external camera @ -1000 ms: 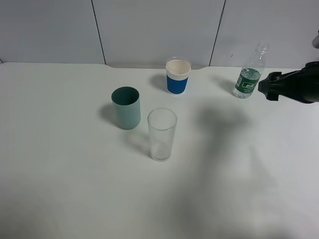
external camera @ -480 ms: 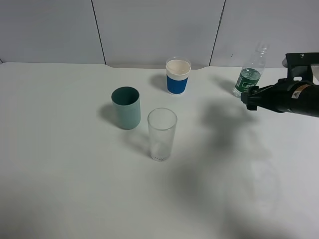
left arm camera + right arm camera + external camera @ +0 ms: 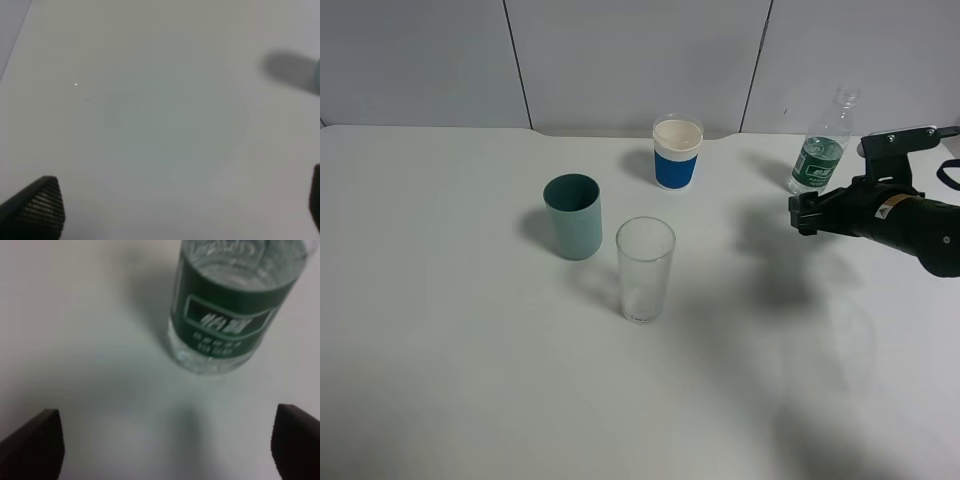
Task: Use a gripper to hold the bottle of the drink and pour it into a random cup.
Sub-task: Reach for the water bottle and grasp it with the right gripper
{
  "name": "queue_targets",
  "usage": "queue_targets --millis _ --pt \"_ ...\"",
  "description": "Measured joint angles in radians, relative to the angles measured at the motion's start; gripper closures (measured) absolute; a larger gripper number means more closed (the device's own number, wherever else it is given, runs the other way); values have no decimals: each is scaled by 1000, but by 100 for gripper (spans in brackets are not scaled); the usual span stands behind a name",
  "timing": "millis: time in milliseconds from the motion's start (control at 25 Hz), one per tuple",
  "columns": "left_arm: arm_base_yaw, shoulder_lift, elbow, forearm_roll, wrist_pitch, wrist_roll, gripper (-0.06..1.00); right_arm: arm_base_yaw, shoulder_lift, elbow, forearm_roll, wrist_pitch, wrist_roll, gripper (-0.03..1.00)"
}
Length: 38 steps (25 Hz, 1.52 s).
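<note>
At the far right of the table (image 3: 440, 380), the bottle of the drink (image 3: 817, 160) stands upright and uncapped. My right gripper (image 3: 800, 213) sits just short of it, jaws wide and empty so they can straddle it. My height seems about right, though that's hard to judge; the cup (image 3: 677, 152) waits well apart.

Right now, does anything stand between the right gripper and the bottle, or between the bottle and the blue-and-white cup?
Nothing visible. Only bare table lies between the open right gripper and the bottle, and between the bottle and the cup. The teal cup and clear glass stand nearer the camera, off that line.
</note>
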Motion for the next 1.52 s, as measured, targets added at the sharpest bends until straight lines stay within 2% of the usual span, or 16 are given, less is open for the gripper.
queue_targets --millis 640,880,1200,1360,1520 --pt "0 0 0 0 0 0 -5 -18 29 0 55 -324 -15 15" --pt "0 0 0 0 0 0 -5 -26 100 -1 114 -343 -18 15" --pt "0 0 0 0 0 0 -5 -48 129 -5 117 -380 -62 15" --pt "0 0 0 0 0 0 -5 -59 129 -39 118 -355 -63 15" --pt "0 0 0 0 0 0 -5 -59 130 -99 102 -270 -64 15"
